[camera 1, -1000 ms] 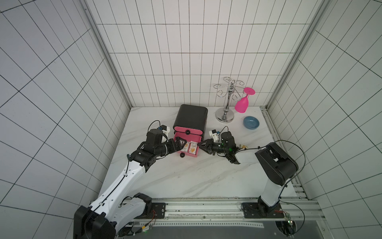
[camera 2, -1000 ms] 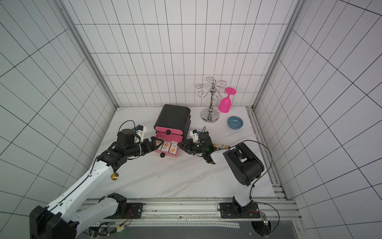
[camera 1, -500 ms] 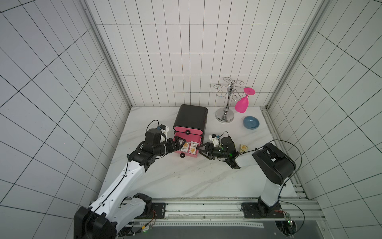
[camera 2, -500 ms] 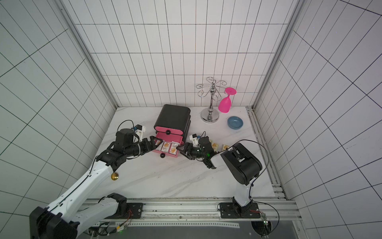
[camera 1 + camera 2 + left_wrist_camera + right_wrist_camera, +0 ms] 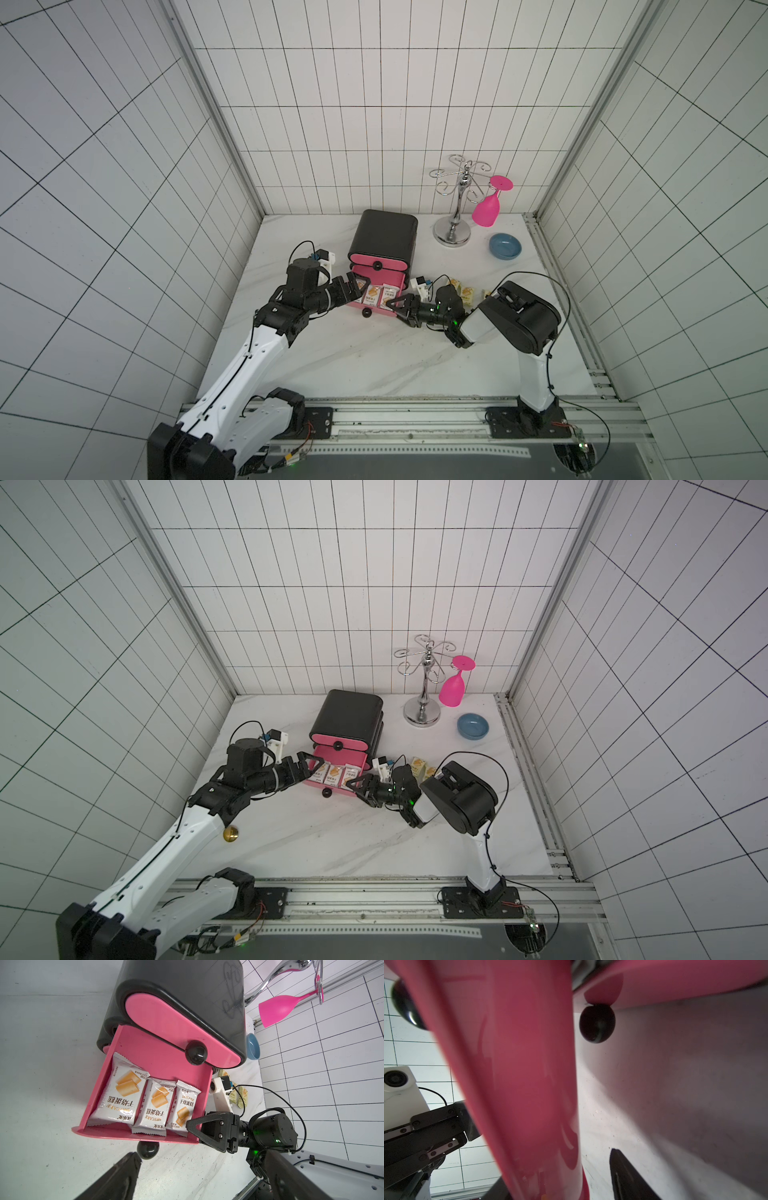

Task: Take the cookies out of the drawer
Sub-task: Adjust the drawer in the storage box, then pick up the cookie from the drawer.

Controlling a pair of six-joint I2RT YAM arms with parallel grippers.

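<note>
Open pink drawer holds three white cookie packets, left fingers spread wide, right fingers parted astride its wall

You have white tiled walls rising beyond your left claw, and a white marble tabletop beneath it, evenly lit.

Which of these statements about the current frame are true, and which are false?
1. The lower pink drawer stands open. True.
2. Three cookie packets lie inside it. True.
3. The pink glass stands upright. False: it hangs upside down from the metal rack.
4. The left gripper holds a packet. False: it is open and empty, at the drawer's side.
5. Yellow packets lie on the table outside the drawer. True.
</note>
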